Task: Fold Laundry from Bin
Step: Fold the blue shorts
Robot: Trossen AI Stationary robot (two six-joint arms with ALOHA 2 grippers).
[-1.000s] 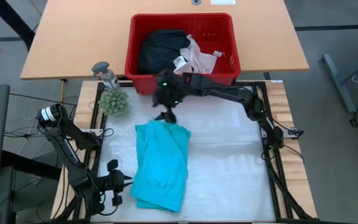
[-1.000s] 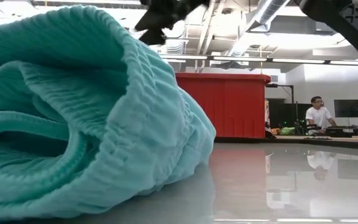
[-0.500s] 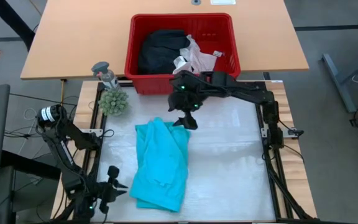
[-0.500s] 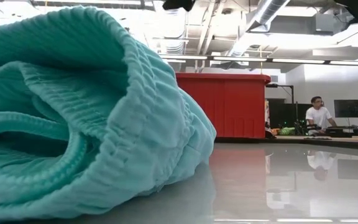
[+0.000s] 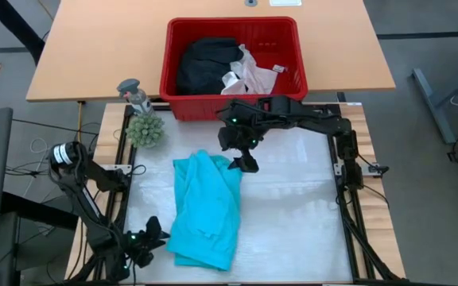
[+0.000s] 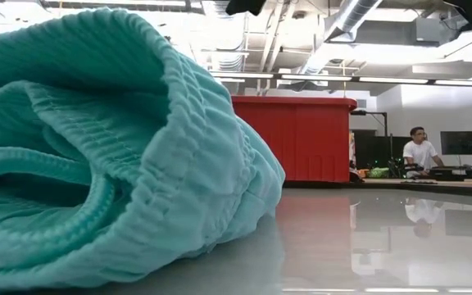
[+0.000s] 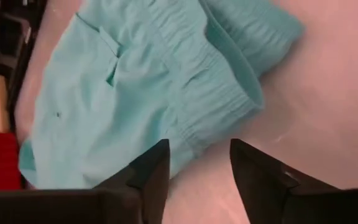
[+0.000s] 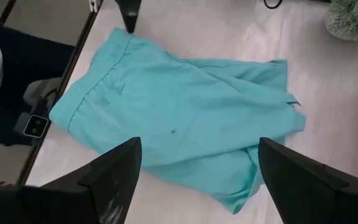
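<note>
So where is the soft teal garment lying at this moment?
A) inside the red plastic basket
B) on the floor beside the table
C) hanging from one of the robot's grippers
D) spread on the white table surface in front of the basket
D: the soft teal garment lies on the white table surface, outside the red plastic basket, and neither the right gripper nor the left gripper grips it.

No legible text, label or number anywhere — not on any surface in view.

Teal garment [image 5: 206, 208] lies crumpled (right pincer [image 5: 243, 159] above it).
</note>
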